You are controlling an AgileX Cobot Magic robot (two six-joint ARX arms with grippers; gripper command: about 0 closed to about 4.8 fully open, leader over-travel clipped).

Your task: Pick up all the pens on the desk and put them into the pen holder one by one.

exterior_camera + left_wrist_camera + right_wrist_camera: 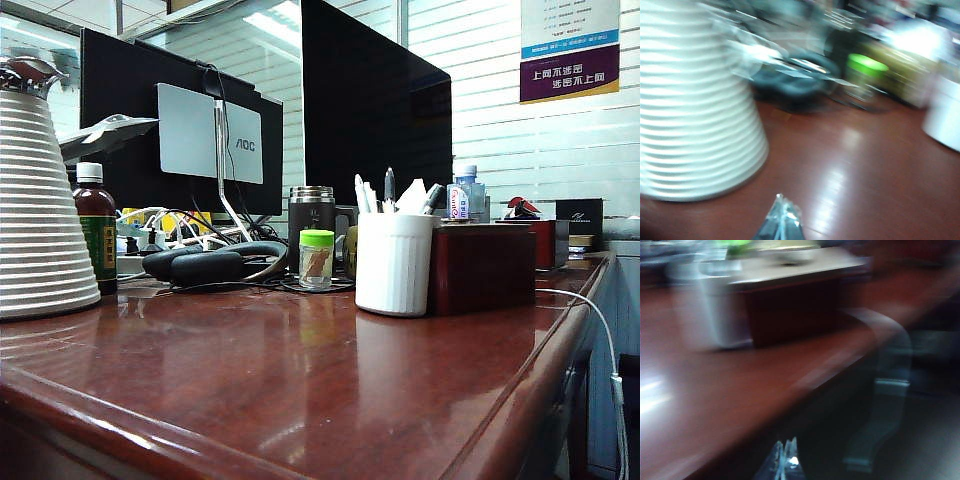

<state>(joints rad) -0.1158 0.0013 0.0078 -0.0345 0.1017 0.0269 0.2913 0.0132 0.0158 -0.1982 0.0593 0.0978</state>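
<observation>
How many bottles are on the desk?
2: a dark brown bottle beside the white ribbed cone, and a clear bottle behind the red box. Others may be hidden.

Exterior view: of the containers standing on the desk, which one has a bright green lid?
The small clear jar, standing between the dark steel-rimmed mug and the white pen holder. The brown bottle has a white cap.

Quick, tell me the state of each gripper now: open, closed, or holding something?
Left gripper: closed, holding nothing, low over the desk.
Right gripper: closed, holding nothing, near the desk's edge.
</observation>
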